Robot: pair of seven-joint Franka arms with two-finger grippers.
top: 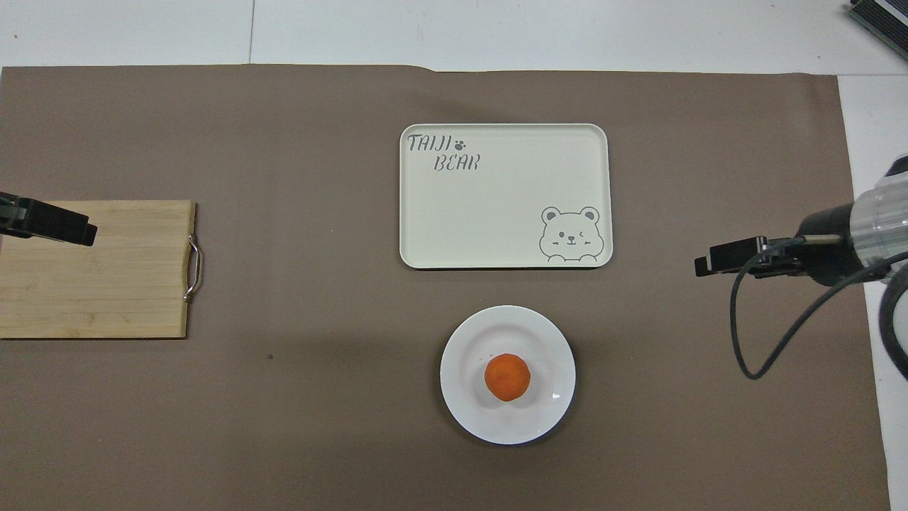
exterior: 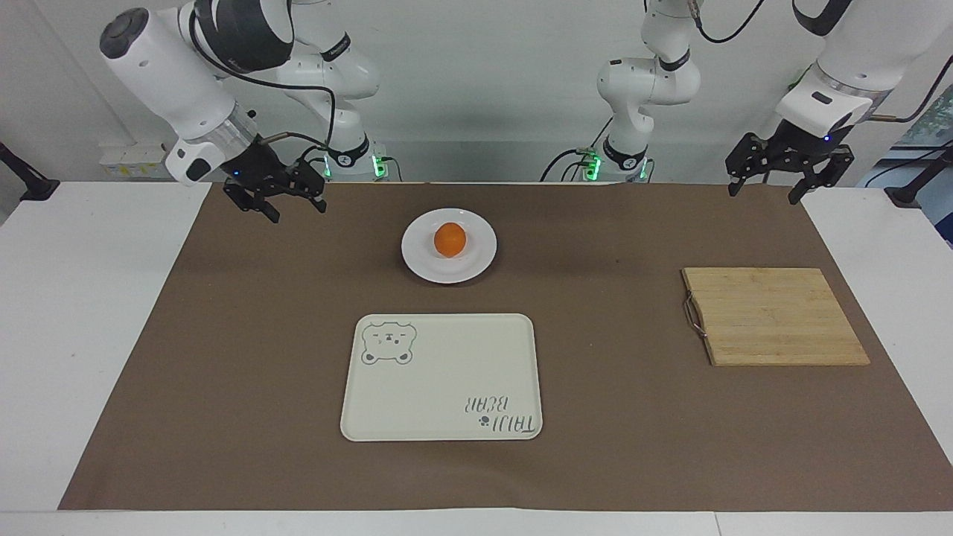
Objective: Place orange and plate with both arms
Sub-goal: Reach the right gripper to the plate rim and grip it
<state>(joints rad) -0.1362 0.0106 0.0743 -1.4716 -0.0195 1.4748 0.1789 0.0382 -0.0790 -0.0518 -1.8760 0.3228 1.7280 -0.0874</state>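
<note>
The orange (exterior: pixel 450 240) sits on the white plate (exterior: pixel 480 257), nearer the robots than the bear tray (exterior: pixel 447 387). Both tools hang open and empty: right tool (exterior: pixel 277 202) over the brown mat (exterior: pixel 223 357), left tool (exterior: pixel 781 179) over the cutting board.

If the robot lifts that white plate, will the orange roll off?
Probably, if tilted: the orange is round and sits loose on the plate. The plate's shallow well may hold it if kept level. The glossy surface looks slippery.
</note>
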